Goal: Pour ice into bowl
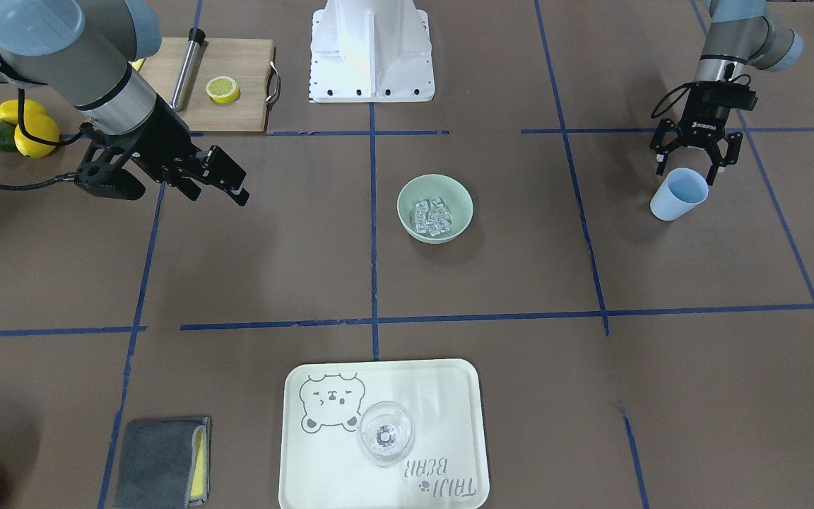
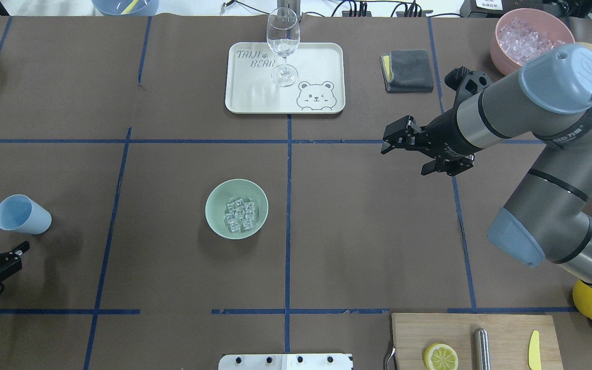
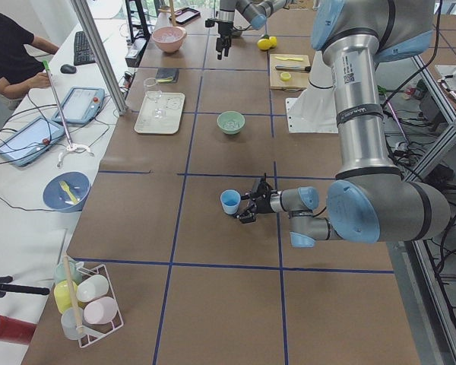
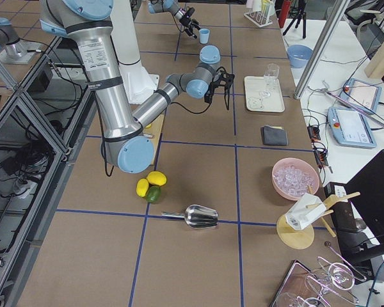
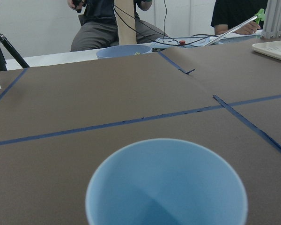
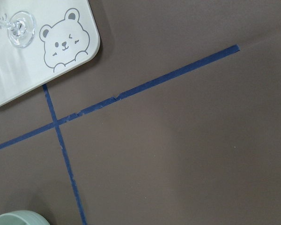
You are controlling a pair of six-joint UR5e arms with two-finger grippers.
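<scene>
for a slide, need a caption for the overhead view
Ice cubes rest in the mint bowl at centre; the empty blue cup stands by the open left fingers.

The right arm (image 2: 542, 133) and left arm (image 1: 732, 42) are built of silver-grey tubes capped with pale blue joint covers. The right gripper (image 2: 384, 144) and left gripper (image 1: 687, 172) are black. White lettering, probably "ROBOTIQ", is printed on the left one. The base (image 1: 372, 49) is white, with dark screw holes along its edge.

I'm looking at a long table (image 3: 213, 251) papered in brown and gridded with blue tape lines (image 2: 289, 154). Alongside runs a white bench (image 3: 30, 228) (tablets (image 3: 82, 104) and a keyboard (image 3: 83, 47) on it), with an aluminium post (image 3: 99, 53) between them. Beyond is a plain white wall (image 5: 37, 23). The light is even.
</scene>
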